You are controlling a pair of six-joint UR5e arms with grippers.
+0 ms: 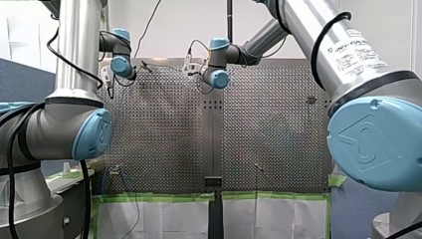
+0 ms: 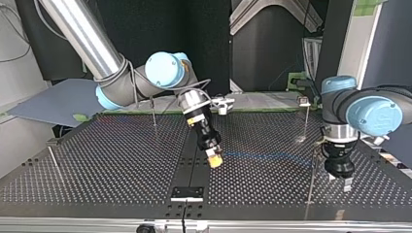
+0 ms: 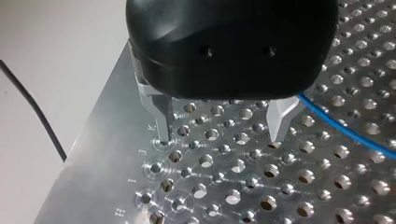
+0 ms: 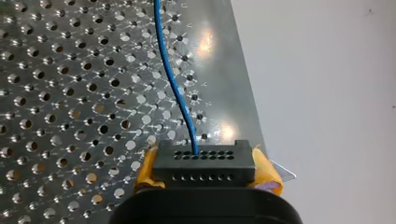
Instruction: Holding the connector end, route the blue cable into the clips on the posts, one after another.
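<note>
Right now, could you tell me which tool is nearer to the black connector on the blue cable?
My right. My right tool grips the connector itself; my left tool hangs open above the table, well apart from it at the top view's right.

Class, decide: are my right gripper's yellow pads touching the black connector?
Touching. The right wrist view shows the black connector squeezed between the right gripper's yellow pads, no gap on either side.
</note>
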